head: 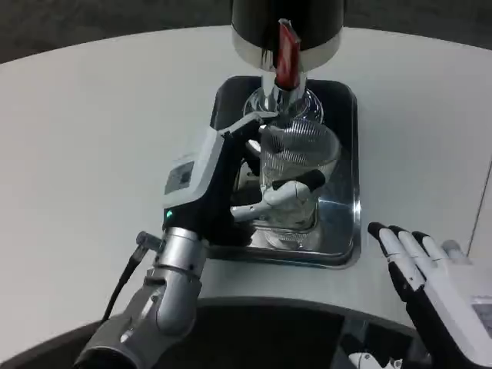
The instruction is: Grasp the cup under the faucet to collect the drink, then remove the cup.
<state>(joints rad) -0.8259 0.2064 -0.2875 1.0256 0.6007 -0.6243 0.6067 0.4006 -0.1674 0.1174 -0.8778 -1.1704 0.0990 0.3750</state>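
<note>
Fingers (288,192) of the left hand (219,181) wrap the ribbed glass cup (296,157), one white-and-black finger crossing its front and others curling behind its far side, so the cup is firmly held rather than merely touched. That grip looks meant to keep the cup steady just below the faucet (286,54), whose red lever and chrome spout sit directly above the cup's rim. The cup hangs over, or stands on, the steel drip tray (342,231) beneath the faucet (I cannot tell whether its base touches the grille). Whether any drink has gone in is not clear through the ribbing.

Well in front of the faucet and off to its right, near the table's (92,138) edge, the right hand (434,273) waits with fingers straight, slightly apart and holding nothing; I judge it is simply kept out of the way.

Counted: one cup, one faucet, one tray, two hands.
</note>
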